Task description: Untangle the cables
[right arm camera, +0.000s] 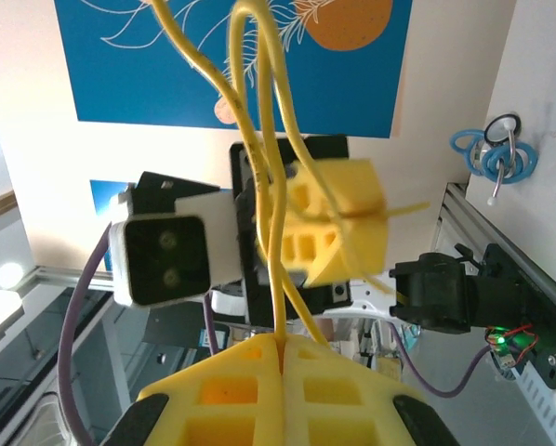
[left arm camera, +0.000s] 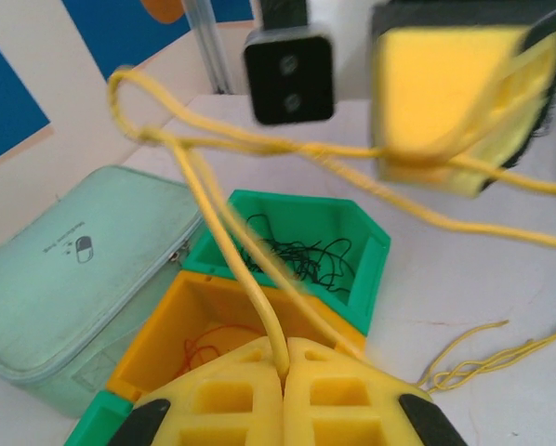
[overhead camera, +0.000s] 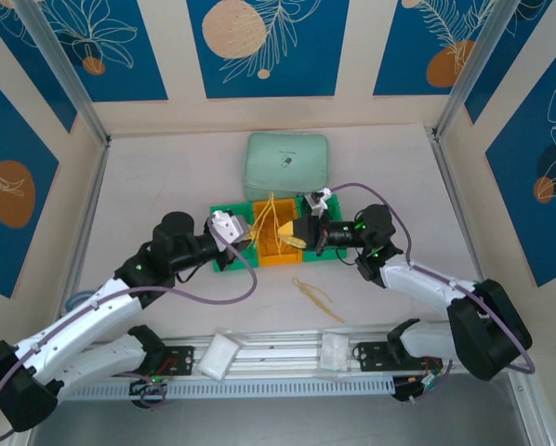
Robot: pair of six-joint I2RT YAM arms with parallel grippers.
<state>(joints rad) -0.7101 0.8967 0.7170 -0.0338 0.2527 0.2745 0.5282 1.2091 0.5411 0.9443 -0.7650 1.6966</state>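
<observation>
Pinching yellow cables (left arm camera: 230, 246): left tool (left arm camera: 284, 358), right tool (right arm camera: 283, 344), both fully closed.

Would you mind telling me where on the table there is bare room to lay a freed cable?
The table is bare left of the mint pouch up to the left wall, and right of it too. It is crowded at the bins, where the left gripper and right gripper clamp the yellow cables, and in front, where loose yellow strands lie.
</observation>
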